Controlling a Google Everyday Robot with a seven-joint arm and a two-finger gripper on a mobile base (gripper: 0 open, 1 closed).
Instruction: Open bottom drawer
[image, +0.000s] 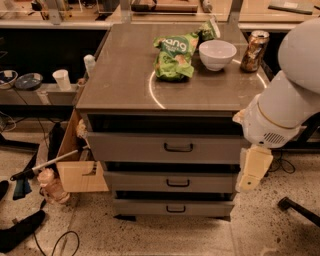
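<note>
The bottom drawer (174, 206) is the lowest and shallowest of three grey fronts in the metal cabinet, with a small black bar handle (176, 209). It stands out a little from the cabinet, like the two drawers above it. My white arm (285, 107) comes in from the right. My gripper (253, 169), a cream-coloured piece, hangs beside the cabinet's right edge at the height of the middle drawer (170, 182). It is above and to the right of the bottom drawer's handle and touches nothing.
On the cabinet top (125, 75) lie a green chip bag (175, 55), a white bowl (217, 54) and a can (253, 44). A cardboard box (80, 170) leans at the cabinet's left. A bottle (50, 185), cables and dark items lie on the floor.
</note>
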